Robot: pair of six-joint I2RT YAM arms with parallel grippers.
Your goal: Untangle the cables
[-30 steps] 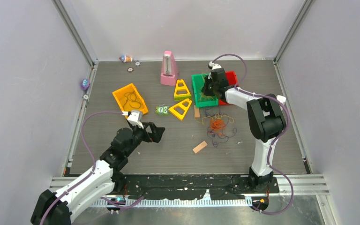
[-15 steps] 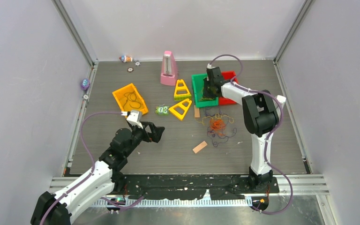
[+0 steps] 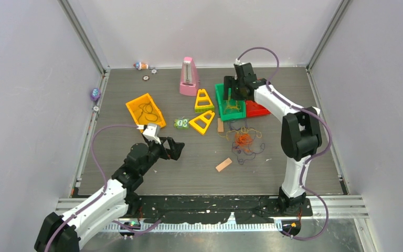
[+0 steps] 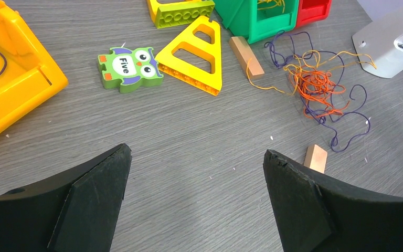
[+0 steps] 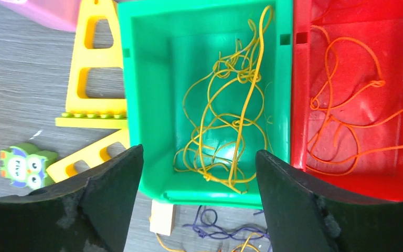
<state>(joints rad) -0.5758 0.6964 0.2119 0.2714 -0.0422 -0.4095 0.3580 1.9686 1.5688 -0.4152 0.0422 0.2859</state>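
A tangle of orange, yellow and dark purple cables (image 3: pixel 244 140) lies on the table right of centre, also in the left wrist view (image 4: pixel 317 86). Loose yellow cables (image 5: pixel 231 115) lie in the green bin (image 3: pixel 221 100). Orange cables (image 5: pixel 346 110) lie in the red bin (image 3: pixel 257 109). A dark cable (image 3: pixel 147 110) sits in the orange bin (image 3: pixel 136 102). My right gripper (image 5: pixel 199 152) hangs open above the green bin, holding nothing. My left gripper (image 4: pixel 197 152) stands open over bare table, left of the tangle.
Two yellow triangle frames (image 3: pixel 203 100) (image 3: pixel 203 122), a green owl tile (image 3: pixel 181 123) and a pink metronome (image 3: pixel 189 77) stand mid-table. Wooden blocks lie by the tangle (image 3: pixel 223 165) (image 3: pixel 220 125). Small toys sit at the back left (image 3: pixel 141 65).
My right gripper has opened over the green bin and lifted up and back from it. The left arm has not moved.
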